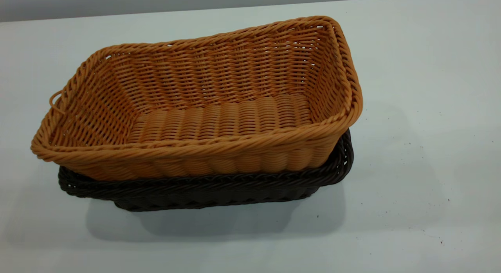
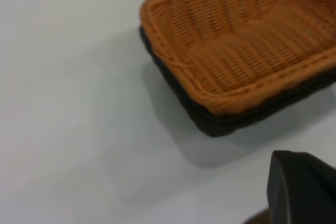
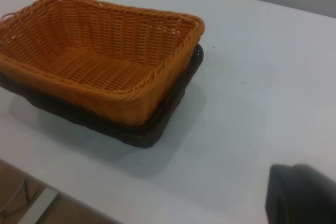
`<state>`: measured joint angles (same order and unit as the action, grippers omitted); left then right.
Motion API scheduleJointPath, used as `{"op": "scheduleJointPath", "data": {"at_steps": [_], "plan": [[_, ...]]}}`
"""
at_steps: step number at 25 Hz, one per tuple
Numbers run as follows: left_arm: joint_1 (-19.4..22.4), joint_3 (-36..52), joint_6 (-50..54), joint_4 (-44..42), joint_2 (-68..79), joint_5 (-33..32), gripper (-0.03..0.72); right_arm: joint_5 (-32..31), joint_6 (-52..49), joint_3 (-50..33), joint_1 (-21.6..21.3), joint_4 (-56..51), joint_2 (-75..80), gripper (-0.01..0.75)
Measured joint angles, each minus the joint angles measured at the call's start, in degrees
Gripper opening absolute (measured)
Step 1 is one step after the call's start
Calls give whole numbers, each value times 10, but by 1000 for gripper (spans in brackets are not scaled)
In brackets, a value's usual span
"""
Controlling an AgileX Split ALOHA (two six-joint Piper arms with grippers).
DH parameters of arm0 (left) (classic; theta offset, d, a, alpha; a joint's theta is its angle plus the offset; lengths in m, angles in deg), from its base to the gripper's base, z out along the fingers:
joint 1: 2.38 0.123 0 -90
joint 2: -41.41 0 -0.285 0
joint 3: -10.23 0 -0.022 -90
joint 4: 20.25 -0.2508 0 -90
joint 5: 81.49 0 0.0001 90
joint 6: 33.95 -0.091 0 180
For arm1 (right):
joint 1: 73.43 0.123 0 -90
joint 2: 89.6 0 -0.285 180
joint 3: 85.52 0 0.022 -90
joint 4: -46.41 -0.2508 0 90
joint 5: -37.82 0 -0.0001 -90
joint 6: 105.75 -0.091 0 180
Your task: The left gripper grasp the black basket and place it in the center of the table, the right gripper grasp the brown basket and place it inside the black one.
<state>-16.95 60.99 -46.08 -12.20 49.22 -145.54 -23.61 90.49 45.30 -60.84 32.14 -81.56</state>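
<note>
The brown basket [image 1: 203, 108] sits nested inside the black basket [image 1: 219, 188] on the white table [image 1: 411, 89]. Only the black basket's rim and lower sides show beneath it. The brown basket's small loop [image 1: 56, 100] is at its left short end. Both baskets also show in the left wrist view [image 2: 247, 40] and the right wrist view [image 3: 100, 56]. No gripper appears in the exterior view. A dark part of the left gripper [image 2: 302, 190] shows at the edge of its wrist view, away from the baskets. A dark part of the right gripper [image 3: 302, 195] shows likewise, apart from the baskets.
The table's far edge [image 1: 250, 8] meets a grey wall. In the right wrist view the table's near edge [image 3: 63, 190] shows, with floor below it. Small dark specks lie on the table at the right [image 1: 409, 143].
</note>
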Motion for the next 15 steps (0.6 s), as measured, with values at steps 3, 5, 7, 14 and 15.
{"op": "scheduleJointPath", "data": {"at_steps": [3, 5, 7, 14, 15], "plan": [[0, 7, 28, -27, 0, 23, -1, 0, 0, 0, 0, 1, 0, 0], [0, 7, 54, -47, 0, 28, -1, 0, 0, 0, 0, 1, 0, 0], [0, 7, 72, -58, 0, 27, -1, 0, -5, 0, 0, 0, 0, 0], [2, 7, 76, -58, 0, 26, -1, 0, -5, 0, 0, -2, 0, 0], [8, 7, 76, -57, 0, 25, -1, 0, -5, 0, 0, -2, 0, 0]]}}
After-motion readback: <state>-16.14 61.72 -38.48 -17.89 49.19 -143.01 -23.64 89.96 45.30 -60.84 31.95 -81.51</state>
